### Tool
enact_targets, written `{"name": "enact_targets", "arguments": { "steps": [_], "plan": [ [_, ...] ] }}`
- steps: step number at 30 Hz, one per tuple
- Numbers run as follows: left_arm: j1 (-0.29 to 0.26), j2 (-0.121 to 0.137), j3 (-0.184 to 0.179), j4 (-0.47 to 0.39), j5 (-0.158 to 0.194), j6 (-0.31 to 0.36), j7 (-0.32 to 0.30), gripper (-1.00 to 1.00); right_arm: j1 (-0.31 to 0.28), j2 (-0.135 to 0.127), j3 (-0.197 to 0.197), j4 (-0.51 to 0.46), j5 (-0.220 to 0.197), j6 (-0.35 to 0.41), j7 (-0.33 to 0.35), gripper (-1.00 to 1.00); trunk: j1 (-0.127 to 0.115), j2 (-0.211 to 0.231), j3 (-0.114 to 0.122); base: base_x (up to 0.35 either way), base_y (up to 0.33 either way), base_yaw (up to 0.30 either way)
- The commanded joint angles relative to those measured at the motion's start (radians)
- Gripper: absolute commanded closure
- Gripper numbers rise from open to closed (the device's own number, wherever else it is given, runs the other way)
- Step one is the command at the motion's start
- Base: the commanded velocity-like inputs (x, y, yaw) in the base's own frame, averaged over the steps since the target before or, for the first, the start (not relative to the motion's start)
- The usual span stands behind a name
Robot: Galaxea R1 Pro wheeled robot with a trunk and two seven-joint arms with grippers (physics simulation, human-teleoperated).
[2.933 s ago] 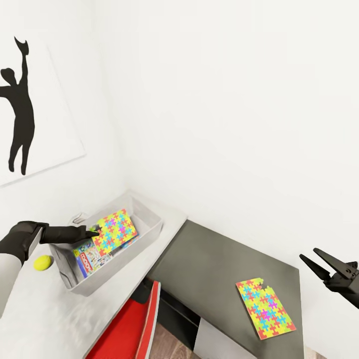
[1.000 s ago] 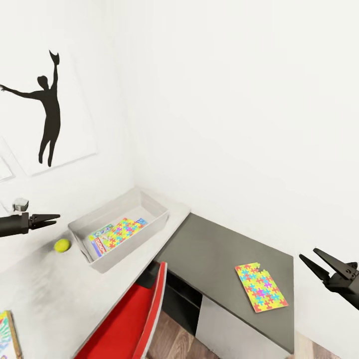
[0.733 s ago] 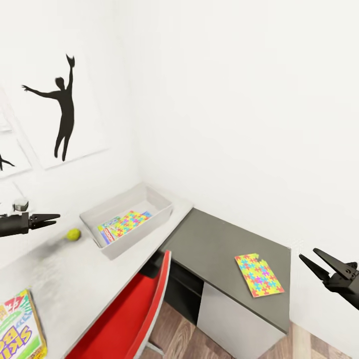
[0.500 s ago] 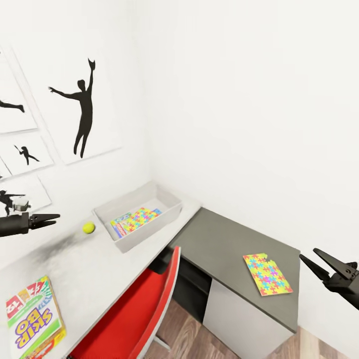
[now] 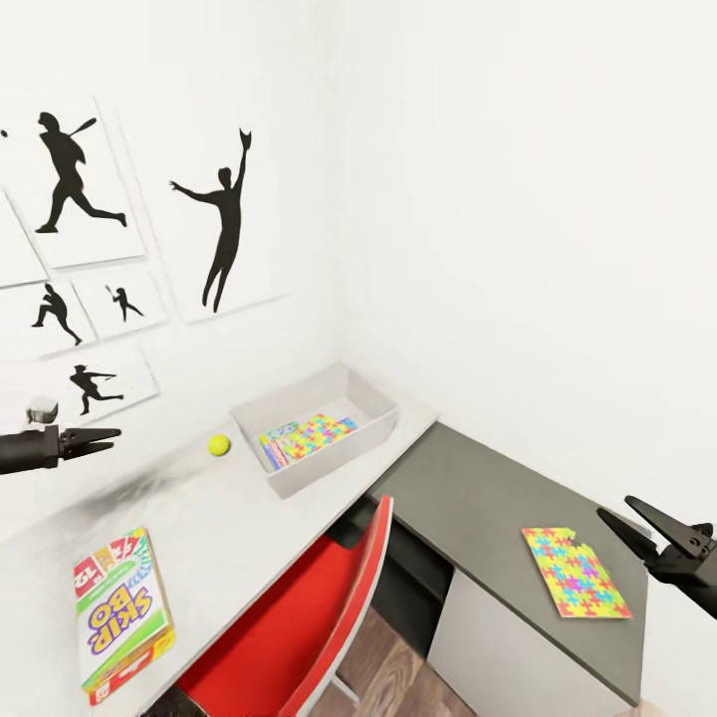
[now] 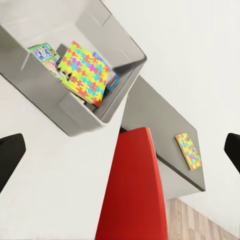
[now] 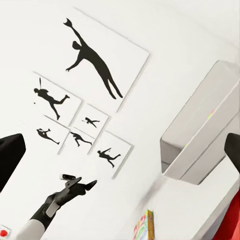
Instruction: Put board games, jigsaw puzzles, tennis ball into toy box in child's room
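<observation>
Left gripper [image 5: 100,435]: we find the fingers wide apart and empty, above the pale table [image 5: 229,518].
Right gripper [image 5: 652,533]: spread open, holding nothing.
Toy box [image 5: 299,476]: holds one jigsaw puzzle [image 5: 317,434] over game boxes.
Outstanding: tennis ball [image 5: 219,445] just beside the box; Skip-Bo [image 5: 119,609] near the table's front edge; second jigsaw [image 5: 576,573] on the dark lower section.
Risk: we judge a nudge could roll the ball away; the flat thin boards offer little grip and could slip off the edge.
</observation>
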Motion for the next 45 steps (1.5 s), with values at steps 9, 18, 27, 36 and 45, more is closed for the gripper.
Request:
{"name": "enact_targets", "arguments": {
  "steps": [9, 18, 27, 36, 45],
  "plan": [
    [0.014, 0.002, 0.004, 0.006, -0.011, 0.011, -0.008, -1.00, -0.001, 0.000, 0.000, 0.000, 0.004, 0.003, 0.005, -1.00, 0.001, -0.002, 0.007, 0.000, 0.000, 0.243],
    [0.126, 0.004, 0.007, 0.030, -0.008, 0.002, -0.008, -1.00, -0.001, 0.000, 0.003, -0.002, 0.004, 0.003, 0.004, -1.00, 0.001, -0.002, 0.016, 0.000, 0.000, 0.243],
    [0.211, 0.001, 0.035, 0.083, -0.005, -0.051, -0.008, -1.00, -0.001, 0.001, 0.012, -0.004, 0.005, 0.003, -0.003, -1.00, 0.001, -0.002, 0.024, 0.000, 0.000, 0.243],
    [0.216, -0.021, 0.062, 0.091, -0.005, -0.061, -0.008, -1.00, -0.186, -0.021, 0.237, 0.006, 0.048, 0.003, -0.284, -1.00, 0.001, -0.002, 0.029, 0.000, 0.000, 0.265],
    [0.216, -0.018, 0.064, 0.091, -0.008, -0.061, -0.008, -1.00, -0.586, 0.004, 0.562, 0.268, 0.050, 0.003, -0.613, -1.00, 0.001, -0.002, 0.030, -0.088, 0.076, 0.280]
  ]
}}
